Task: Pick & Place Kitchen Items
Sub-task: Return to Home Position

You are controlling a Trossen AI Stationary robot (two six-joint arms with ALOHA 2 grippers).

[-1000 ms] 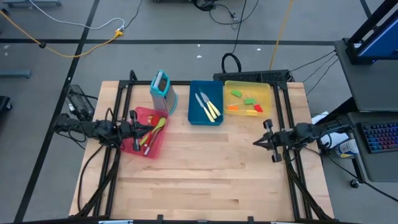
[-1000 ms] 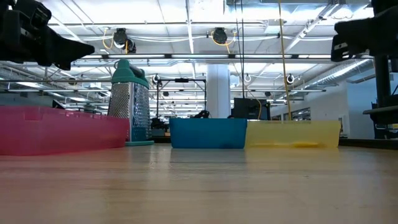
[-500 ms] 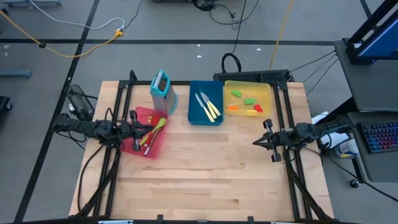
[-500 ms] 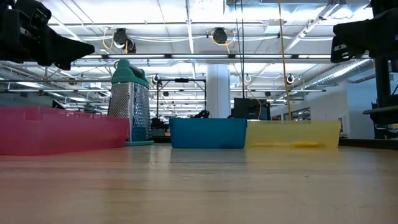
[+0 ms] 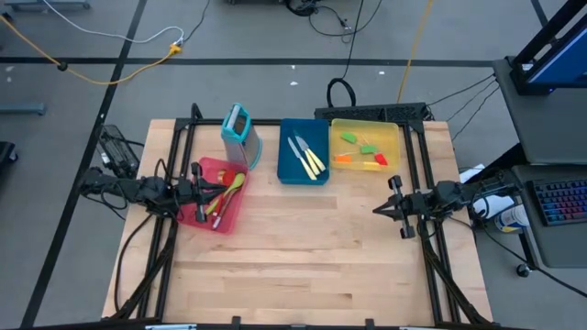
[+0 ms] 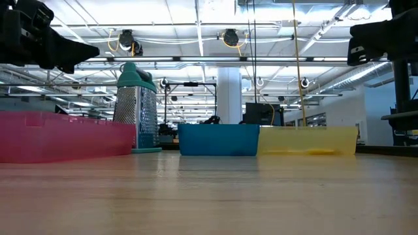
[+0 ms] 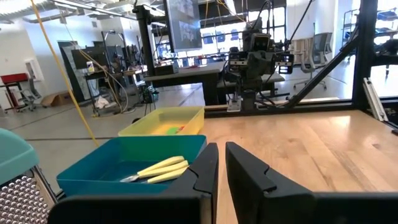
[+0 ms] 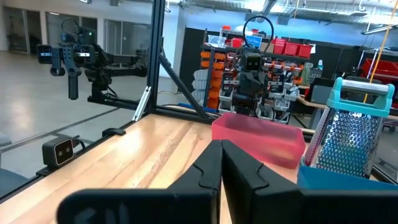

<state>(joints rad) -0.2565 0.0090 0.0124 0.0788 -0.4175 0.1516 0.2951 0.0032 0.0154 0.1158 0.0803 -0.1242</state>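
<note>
Two pairs of fingers, both empty: the left gripper (image 7: 219, 150) is almost closed, only a thin slit between its fingers, and the right gripper (image 8: 221, 147) is pressed fully together. Homing well probably means keeping them that way and lifting the left arm clear, since it hangs over the red tray (image 5: 234, 218). Three knives (image 5: 307, 158) lie in the blue tray (image 5: 284, 170). About five spatulas (image 5: 362, 151) are in the yellow tray (image 5: 385, 133), and roughly four spoons (image 5: 225, 194) in the red one.
</note>
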